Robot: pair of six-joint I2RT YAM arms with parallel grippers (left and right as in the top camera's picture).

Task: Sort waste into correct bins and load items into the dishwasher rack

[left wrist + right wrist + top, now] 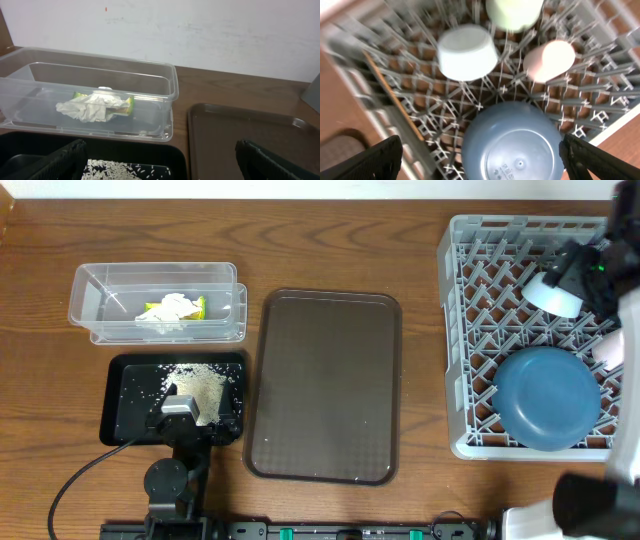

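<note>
Over black tray, at its near edge, left gripper spreads.

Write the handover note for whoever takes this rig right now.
Left gripper: open, empty, over the black tray.
Right gripper: open, empty, above the rack.
Wrapper lies in the clear tub; rice lies in the black tray.
Plate, light blue bowl, green bowl and pink cup all sit in the rack.
Done: waste sorted, dishes loaded, as far as shown.
Left: apparently only pulling both arms back.
</note>
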